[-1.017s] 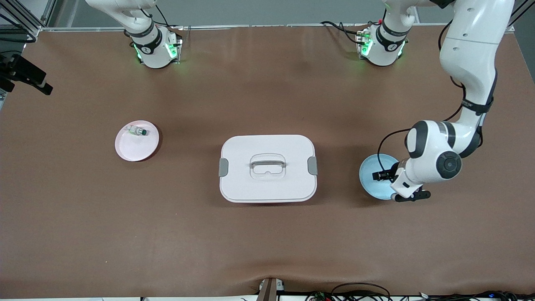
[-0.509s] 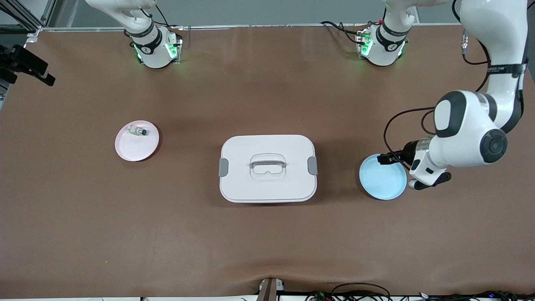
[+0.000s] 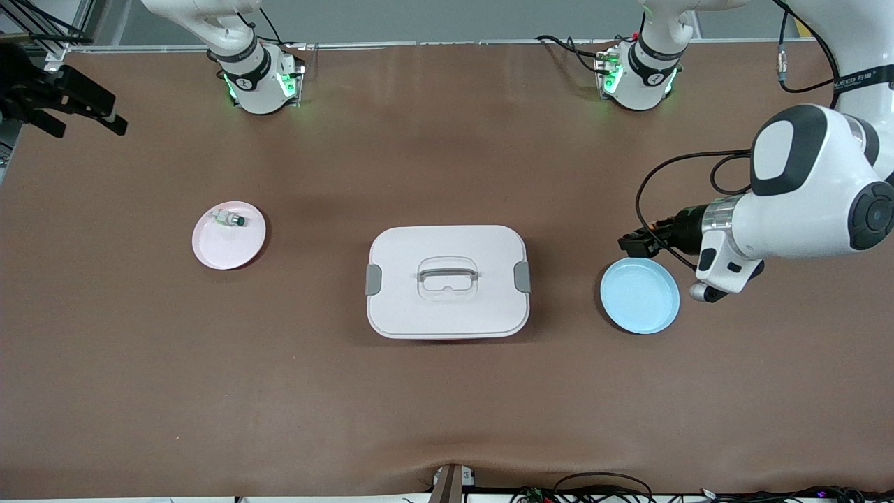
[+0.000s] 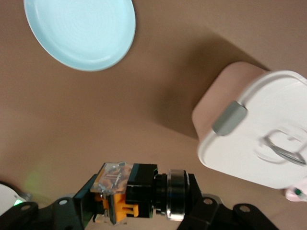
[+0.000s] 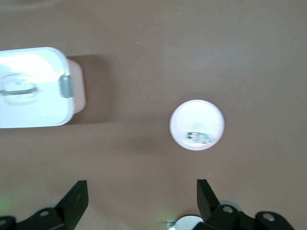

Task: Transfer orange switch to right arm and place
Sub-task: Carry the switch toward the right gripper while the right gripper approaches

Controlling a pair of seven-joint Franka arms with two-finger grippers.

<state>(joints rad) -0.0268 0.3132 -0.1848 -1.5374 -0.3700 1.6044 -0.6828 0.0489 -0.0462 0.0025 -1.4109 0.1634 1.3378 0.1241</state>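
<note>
while left hand (image 4: 139,201) grips orange switch (image 4: 136,191), lidded box (image 3: 447,281) sits central.

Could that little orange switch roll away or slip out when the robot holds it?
The orange switch looks stiff and light; the left pincer holds it clamped sideways. Its shiny metal ring may be slippery. Being round at one end, it might roll if put down on the blue dish.
</note>
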